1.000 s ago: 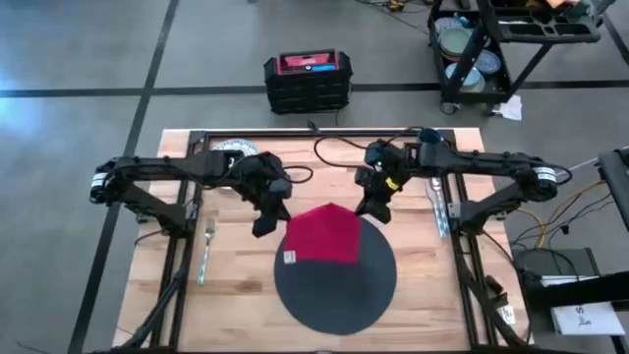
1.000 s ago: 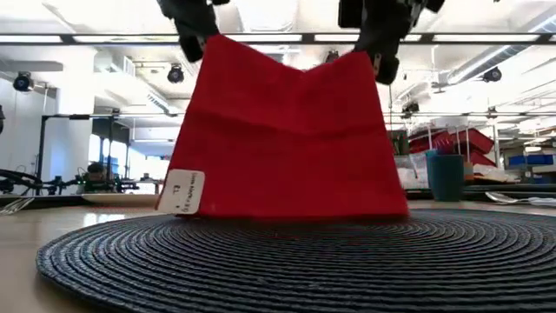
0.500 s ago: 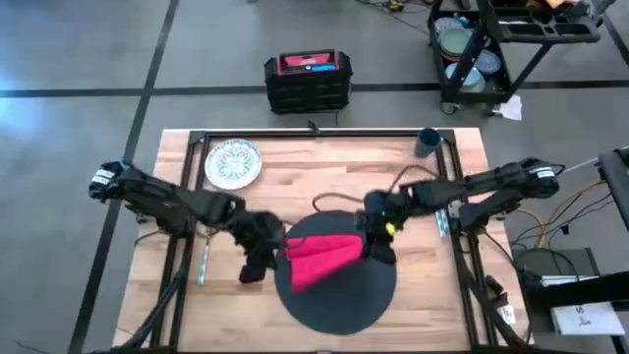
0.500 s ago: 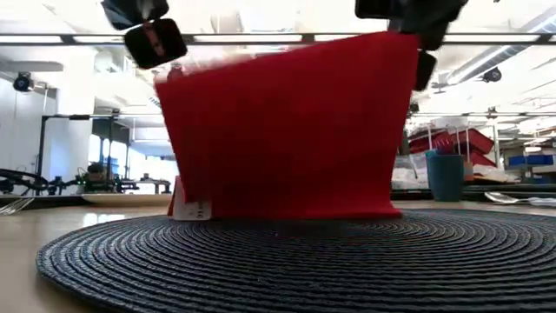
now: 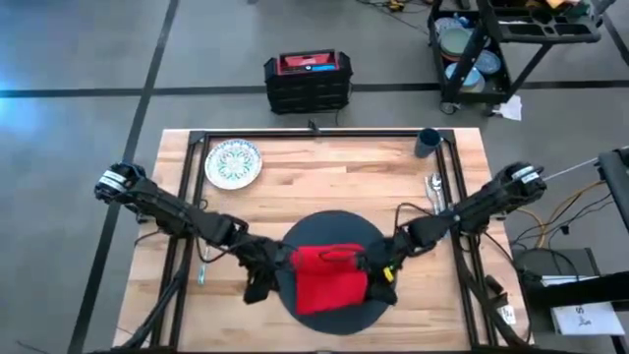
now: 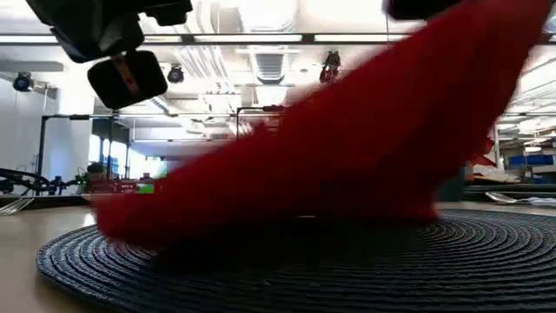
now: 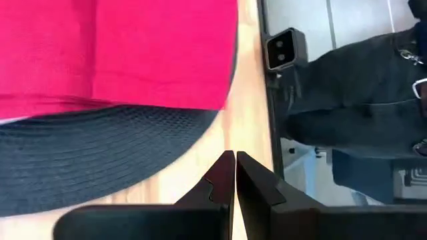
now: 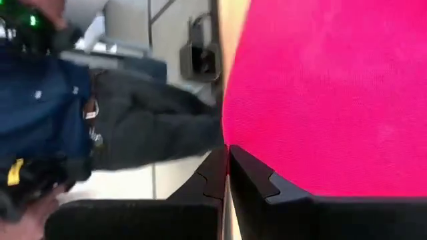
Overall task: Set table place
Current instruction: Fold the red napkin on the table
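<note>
Both arms reach low over the round mat (image 5: 329,300). The left tool (image 5: 257,290) sits at the mat's left edge, fingers pressed together and empty. The right tool (image 5: 381,285), at the mat's right side, pinches the red napkin (image 5: 329,278). A few seconds ago the napkin hung upright between both tools; now it lies draped across the mat's centre, its right corner raised.

Napkin (image 5: 329,278) sits on the mat (image 5: 332,315), which is near the front middle of the bench (image 5: 324,172). Plate (image 5: 233,163) is back left, cup (image 5: 428,143) back right corner. Spoon (image 5: 433,190) lies right of the mat, fork (image 5: 204,264) off to its left.
</note>
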Robot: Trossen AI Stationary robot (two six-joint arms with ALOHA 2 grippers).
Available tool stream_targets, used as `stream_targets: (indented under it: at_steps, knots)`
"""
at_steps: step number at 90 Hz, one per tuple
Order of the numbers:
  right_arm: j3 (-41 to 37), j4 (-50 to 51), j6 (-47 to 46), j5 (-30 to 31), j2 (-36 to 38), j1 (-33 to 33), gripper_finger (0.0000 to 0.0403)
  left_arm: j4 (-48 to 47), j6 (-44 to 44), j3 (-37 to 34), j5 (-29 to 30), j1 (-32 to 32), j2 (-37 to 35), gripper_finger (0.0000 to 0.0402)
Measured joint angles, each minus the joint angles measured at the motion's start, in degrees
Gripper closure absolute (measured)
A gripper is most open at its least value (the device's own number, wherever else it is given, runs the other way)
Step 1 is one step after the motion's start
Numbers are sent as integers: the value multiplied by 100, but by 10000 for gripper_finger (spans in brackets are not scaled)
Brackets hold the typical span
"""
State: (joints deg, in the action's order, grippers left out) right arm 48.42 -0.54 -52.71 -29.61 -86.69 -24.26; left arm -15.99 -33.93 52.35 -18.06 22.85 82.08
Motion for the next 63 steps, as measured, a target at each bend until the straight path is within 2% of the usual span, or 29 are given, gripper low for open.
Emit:
stream_targets:
  at_steps: [15,41,52,63]
  knots:
    - [-6,59,-163,-59,-16,-237,403,75,190,0,77,-19,26,401]
    - [-26,-337,119,13,-654,37,403,899,206,0,275,-93,555,398]
    - [-28,-658,130,135,-798,117,403,1663,-129,3,325,83,779,381]
    - [-28,-785,144,294,-807,136,403,1747,-275,182,806,476,1014,376]
